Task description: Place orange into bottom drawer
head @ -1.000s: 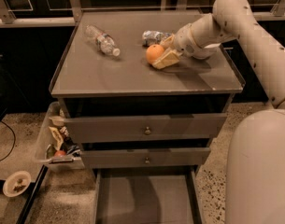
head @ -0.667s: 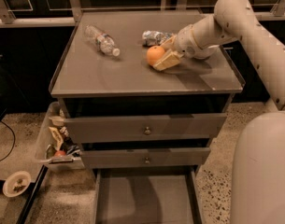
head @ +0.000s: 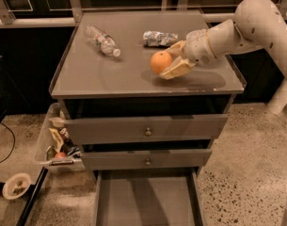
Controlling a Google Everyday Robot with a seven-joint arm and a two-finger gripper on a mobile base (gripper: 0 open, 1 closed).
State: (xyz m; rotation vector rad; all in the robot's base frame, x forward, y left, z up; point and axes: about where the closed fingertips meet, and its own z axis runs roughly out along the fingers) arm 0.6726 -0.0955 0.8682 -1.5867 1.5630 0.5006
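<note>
Far left on the floor, a small white bowl (head: 16, 185) sits by itself. Just right of it, a clear plastic bin (head: 45, 140) stands against the left side of the cabinet, stuffed with snack packets.

On the grey surface (head: 105, 76), a clear plastic water bottle (head: 101, 40) lies on its side near the back left corner, its cap pointing toward the middle. Below the front edge, the top drawer (head: 147, 128) and the middle drawer (head: 147, 159) show their grey fronts and small round knobs, and each stands slightly out from the cabinet. Under them the bottom drawer (head: 145, 199) is pulled well out toward the floor, a wide shallow grey tray with a bare flat floor.

Back on top, a crumpled silvery packet (head: 159, 38) lies near the back edge, a little right of centre. In front of it, right of centre and well apart from the bottle, is the orange (head: 160, 62). My hand (head: 167, 61) is closed on it, with one pale finger behind the fruit and the other in front and beneath it. I cannot tell whether the orange rests on the surface or hangs just above it. A dark shadow lies under my hand toward the front right corner. My white arm (head: 256, 22) reaches in from past the right edge.
</note>
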